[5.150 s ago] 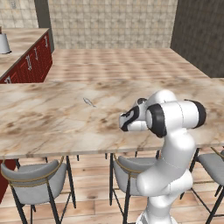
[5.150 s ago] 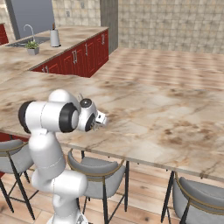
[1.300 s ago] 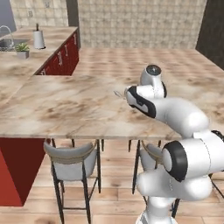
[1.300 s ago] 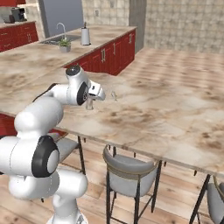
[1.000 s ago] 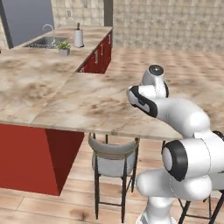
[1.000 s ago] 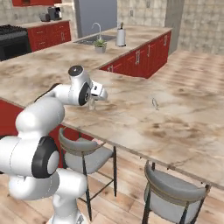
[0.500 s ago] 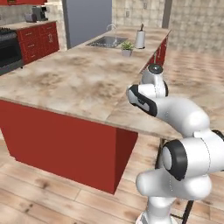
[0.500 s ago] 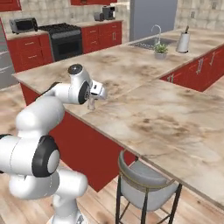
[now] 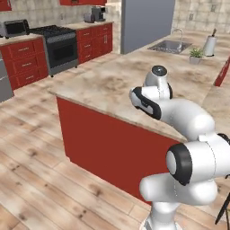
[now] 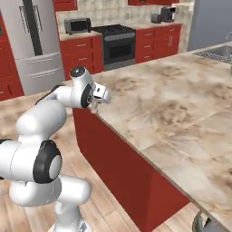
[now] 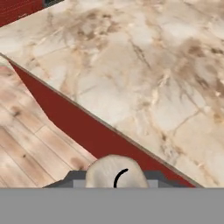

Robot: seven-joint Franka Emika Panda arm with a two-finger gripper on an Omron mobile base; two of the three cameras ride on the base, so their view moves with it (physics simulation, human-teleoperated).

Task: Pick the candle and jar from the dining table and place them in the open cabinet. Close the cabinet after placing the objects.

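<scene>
The candle (image 11: pixel 114 173) is a small pale rounded stub with a dark curved wick. It sits at the bottom of the hand view, pinched between the two fingers of my gripper (image 11: pixel 114 180), which is shut on it. In the right base view the gripper (image 10: pixel 99 103) hangs over the near corner of a marble counter (image 10: pixel 172 104) on a red base. Under the candle lie the counter's edge (image 11: pixel 144 65) and the wooden floor. The jar, most of the dining table and the cabinet are out of view.
A black stove (image 9: pixel 60 45) and red drawers line the far wall, with a steel fridge (image 10: pixel 31 41) beside them. A sink (image 9: pixel 173 45) is set in the counter behind the arm. Open wooden floor (image 9: pixel 36 170) lies to the left of the red base.
The whole scene has swung as the base turned: stools and table top mostly left the views, stove and fridge came in. The arm keeps its pose with the candle still held.
</scene>
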